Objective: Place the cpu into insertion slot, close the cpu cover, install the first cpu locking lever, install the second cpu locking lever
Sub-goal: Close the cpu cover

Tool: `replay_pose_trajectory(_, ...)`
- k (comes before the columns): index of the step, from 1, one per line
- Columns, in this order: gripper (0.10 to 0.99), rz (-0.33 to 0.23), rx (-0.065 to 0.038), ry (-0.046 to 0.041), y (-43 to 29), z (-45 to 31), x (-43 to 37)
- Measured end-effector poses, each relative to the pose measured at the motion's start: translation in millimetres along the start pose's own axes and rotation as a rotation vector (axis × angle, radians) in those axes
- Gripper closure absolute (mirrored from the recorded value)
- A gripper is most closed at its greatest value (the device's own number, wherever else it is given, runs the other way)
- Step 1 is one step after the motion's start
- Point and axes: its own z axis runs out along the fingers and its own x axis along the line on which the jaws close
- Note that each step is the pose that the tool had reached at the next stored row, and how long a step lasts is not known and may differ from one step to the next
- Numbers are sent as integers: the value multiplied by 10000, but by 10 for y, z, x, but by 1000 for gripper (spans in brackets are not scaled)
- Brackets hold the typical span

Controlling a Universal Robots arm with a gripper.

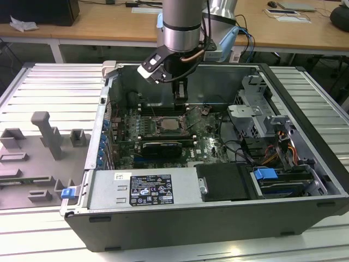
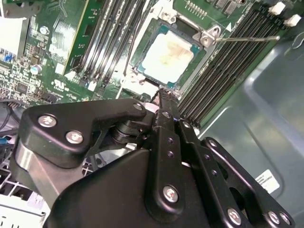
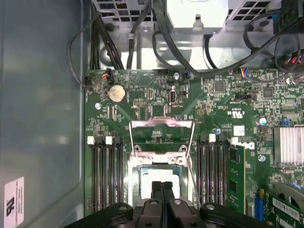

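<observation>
One arm point(image 1: 182, 24) reaches into the open case point(image 1: 218, 224) on the table point(image 1: 49, 76) in the exterior view. The cpu point(image 1: 170, 124) lies in its socket point(image 1: 158, 125) mid-board, and the jaws hang just off its twelve o'clock side. In the second wrist view the jaws are pressed together, holding nothing, tips just beside the seated cpu point(image 2: 167, 56). In the first wrist view the cover point(image 3: 161, 124) stands raised beyond the socket, fingertips point(image 3: 157, 190) touching.
</observation>
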Motion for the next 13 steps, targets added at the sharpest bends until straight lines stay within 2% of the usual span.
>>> replay_pose_trajectory(3,980,-1,1,-2,32,-8,2)
replay_pose_trajectory(7,980,0,-1,-4,40,-91,6)
replay_pose_trajectory(13,980,-1,0,-4,86,-109,8)
